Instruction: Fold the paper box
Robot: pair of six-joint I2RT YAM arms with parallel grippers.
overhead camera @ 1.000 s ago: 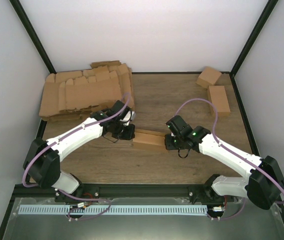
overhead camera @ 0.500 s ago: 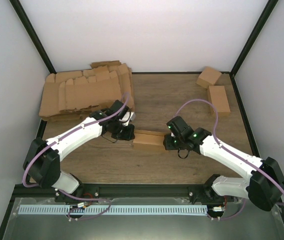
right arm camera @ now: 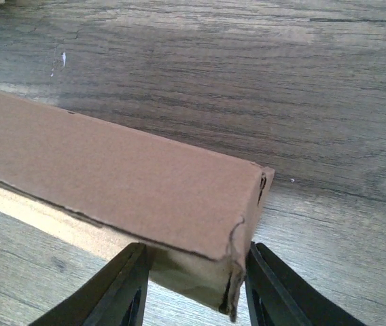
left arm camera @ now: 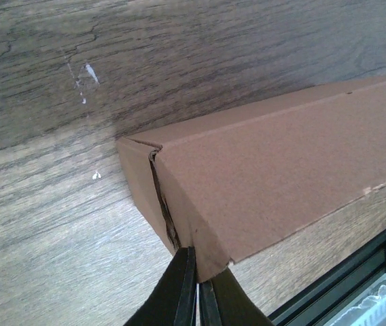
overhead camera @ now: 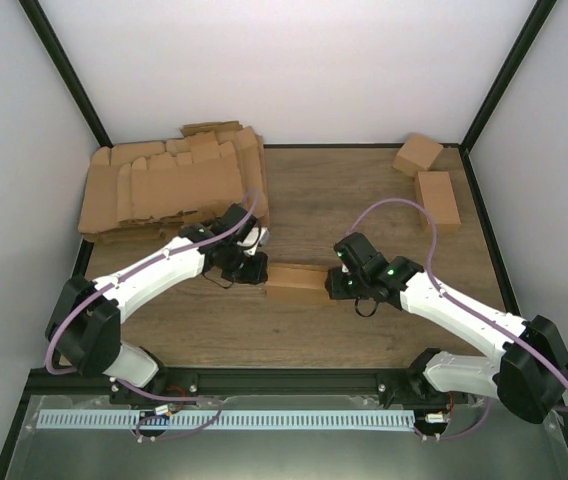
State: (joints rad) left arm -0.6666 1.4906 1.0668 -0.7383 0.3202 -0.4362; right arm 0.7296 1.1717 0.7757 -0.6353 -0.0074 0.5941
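The paper box [overhead camera: 296, 279] is a small oblong brown cardboard box held above the wooden table between my two arms. My left gripper [overhead camera: 259, 268] is at its left end, shut on the corner flap of the box [left arm camera: 206, 261]. My right gripper [overhead camera: 336, 284] is at its right end, its two fingers [right arm camera: 121, 288] straddling and touching the end of the box [right arm camera: 179, 204]. The box top is closed, with a seam showing at each end.
A big pile of flat cardboard blanks [overhead camera: 169, 185] lies at the back left. Two folded boxes [overhead camera: 418, 154] [overhead camera: 438, 199] sit at the back right. Black frame posts and white walls bound the table.
The left gripper and the box's left end have shifted slightly to the front; the right gripper has edged a little to the left. The box stays between them.
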